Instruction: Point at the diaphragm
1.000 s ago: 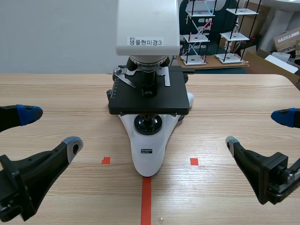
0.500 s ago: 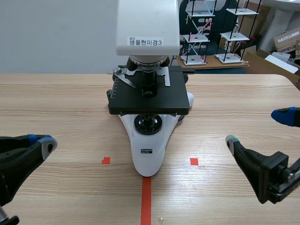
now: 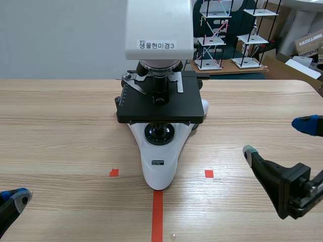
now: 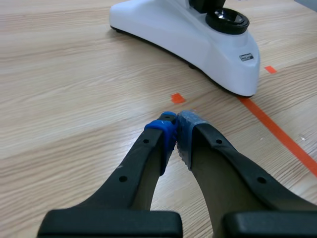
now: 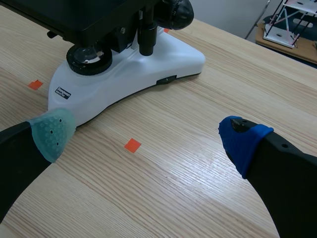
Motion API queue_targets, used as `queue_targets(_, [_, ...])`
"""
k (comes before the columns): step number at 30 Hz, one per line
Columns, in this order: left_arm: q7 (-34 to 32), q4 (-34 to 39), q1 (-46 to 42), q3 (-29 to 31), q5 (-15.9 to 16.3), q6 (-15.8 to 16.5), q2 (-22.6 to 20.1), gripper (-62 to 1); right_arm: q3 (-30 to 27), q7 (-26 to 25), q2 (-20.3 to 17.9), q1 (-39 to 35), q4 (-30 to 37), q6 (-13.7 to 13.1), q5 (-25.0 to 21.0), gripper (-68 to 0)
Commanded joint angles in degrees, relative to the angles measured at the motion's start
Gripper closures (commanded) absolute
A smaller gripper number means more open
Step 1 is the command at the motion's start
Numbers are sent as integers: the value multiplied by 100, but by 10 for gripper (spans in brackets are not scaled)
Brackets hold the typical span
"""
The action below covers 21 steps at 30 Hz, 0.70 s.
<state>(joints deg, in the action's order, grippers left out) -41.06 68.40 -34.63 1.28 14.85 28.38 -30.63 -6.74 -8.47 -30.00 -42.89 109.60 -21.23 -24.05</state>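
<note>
Left gripper (image 4: 176,126): pads pressed together on nothing, which suits pointing.

Risk: the diaphragm should sit under the black stage (image 3: 160,106), above the illuminator lens (image 3: 159,133). The stage hides it, so it cannot be made out. The gap there looks narrow. A tip coming in too high would likely strike the stage edge, and one too low would end on the lens and indicate the wrong part. A push could also slide the microscope (image 3: 159,166) across the table (image 3: 60,116).

Pose: the left arm is low at the near table edge, with its tip about a hand's width above the wood and well short of the white foot. Right gripper (image 5: 148,136): fingers spread wide and empty (parked beside the foot, clear of it).
</note>
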Motion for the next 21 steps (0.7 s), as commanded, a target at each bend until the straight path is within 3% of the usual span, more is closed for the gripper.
queue_targets(1, [-310, -79, 149, -146, -59, 101, 17, -32, -33, -83, -46, -13, 81, 20, -81, -642])
queue_targets(8, [-1773, -1270, 752, -763, -905, 140, 223, -32, -33, -83, -46, -13, 81, 20, -81, -642])
queue_targets(14, [-2249, -1853, 1255, -1182, -1429, 140, 570, -32, -33, -83, -46, -13, 81, 20, -81, -642])
queue_targets(21, [-2260, -2111, 1661, -1495, -1451, 74, 911, -32, -33, -81, -46, -13, 81, 20, -79, -642])
